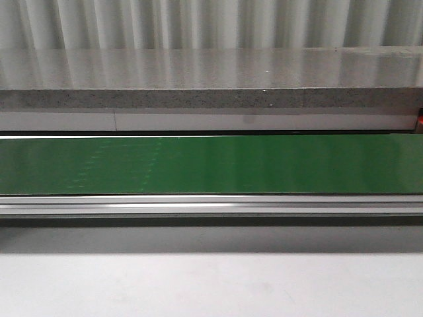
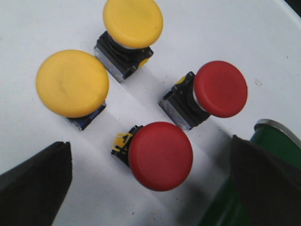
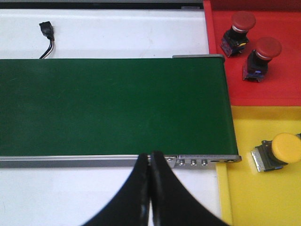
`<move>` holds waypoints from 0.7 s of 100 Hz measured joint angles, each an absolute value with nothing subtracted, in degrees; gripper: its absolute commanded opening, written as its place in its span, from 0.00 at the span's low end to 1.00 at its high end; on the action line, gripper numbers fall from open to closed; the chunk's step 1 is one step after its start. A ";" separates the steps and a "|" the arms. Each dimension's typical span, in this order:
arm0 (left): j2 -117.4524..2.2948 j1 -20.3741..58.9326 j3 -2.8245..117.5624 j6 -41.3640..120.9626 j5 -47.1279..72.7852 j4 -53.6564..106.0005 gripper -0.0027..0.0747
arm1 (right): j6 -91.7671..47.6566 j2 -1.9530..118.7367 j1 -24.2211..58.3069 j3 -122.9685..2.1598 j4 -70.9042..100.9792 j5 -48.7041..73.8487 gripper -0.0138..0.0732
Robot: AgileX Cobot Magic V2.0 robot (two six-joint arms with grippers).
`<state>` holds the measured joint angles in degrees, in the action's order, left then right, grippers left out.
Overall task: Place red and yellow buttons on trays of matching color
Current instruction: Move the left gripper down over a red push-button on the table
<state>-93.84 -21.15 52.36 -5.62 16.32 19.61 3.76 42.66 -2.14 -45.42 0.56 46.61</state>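
Jaws of the left gripper stand wide apart with nothing between them, hanging over four loose buttons on the white tabletop. Nearest the gap lies one red button; just beyond it and toward one finger sits a second red button. Farther out are a large-looking yellow button and another yellow button. None of the four touch each other. A green belt end shows beside one finger.

Only the right wrist view shows the trays. There the right gripper has its jaws pressed together, holding nothing, at the near edge of the green conveyor belt. Off to one side past the belt's end, a red tray carries two red buttons, and a yellow tray beside it carries one yellow button. A small black connector with a wire lies beyond the belt.

From the front camera only the belt, its metal rail and a grey stone ledge appear, and a sliver of something red at the right edge.

No writing can be read anywhere.
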 measured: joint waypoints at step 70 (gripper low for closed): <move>-98.88 -21.15 52.61 -5.74 14.15 21.06 0.54 | 3.76 42.66 -2.14 -45.42 0.56 46.61 0.08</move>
